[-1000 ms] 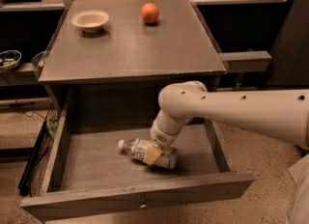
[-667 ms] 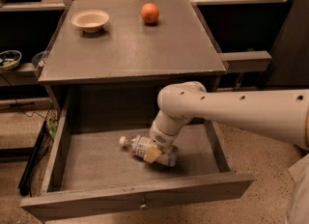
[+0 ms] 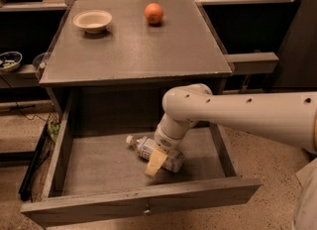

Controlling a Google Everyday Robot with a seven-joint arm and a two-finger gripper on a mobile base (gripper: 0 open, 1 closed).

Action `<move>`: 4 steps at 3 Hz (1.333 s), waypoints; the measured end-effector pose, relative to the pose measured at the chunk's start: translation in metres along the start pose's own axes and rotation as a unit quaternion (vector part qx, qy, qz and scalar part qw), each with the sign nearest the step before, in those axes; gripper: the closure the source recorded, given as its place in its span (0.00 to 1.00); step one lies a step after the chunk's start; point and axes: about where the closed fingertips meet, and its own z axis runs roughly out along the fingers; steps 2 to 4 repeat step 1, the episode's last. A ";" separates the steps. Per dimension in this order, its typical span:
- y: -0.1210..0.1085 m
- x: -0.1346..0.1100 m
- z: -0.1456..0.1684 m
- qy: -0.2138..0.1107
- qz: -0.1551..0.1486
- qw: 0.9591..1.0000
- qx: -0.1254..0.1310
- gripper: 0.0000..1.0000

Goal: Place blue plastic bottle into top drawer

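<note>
The blue plastic bottle (image 3: 148,151) lies on its side on the floor of the top drawer (image 3: 94,167), white cap to the left. The drawer is pulled wide open, its front panel with the small knob nearest the camera. My gripper (image 3: 157,160) reaches down into the drawer from the right on a white arm (image 3: 237,115) and sits over the bottle's right half. One pale finger (image 3: 154,162) shows in front of the bottle.
The cabinet top (image 3: 133,45) above the drawer holds a white bowl (image 3: 92,21) at the back left and an orange (image 3: 153,13) at the back middle. Dark shelves stand to the left, with a small dish (image 3: 9,60). A grey ledge (image 3: 250,61) juts out at the right.
The bottle and my gripper have shifted slightly; the bottle still lies on the drawer floor. The arm holds about the same pose.
</note>
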 end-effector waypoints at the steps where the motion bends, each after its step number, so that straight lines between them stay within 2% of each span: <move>1: 0.000 0.000 0.000 0.000 0.000 1.000 0.000 0.00; 4: 0.000 0.000 0.000 0.000 0.000 1.000 0.000 0.00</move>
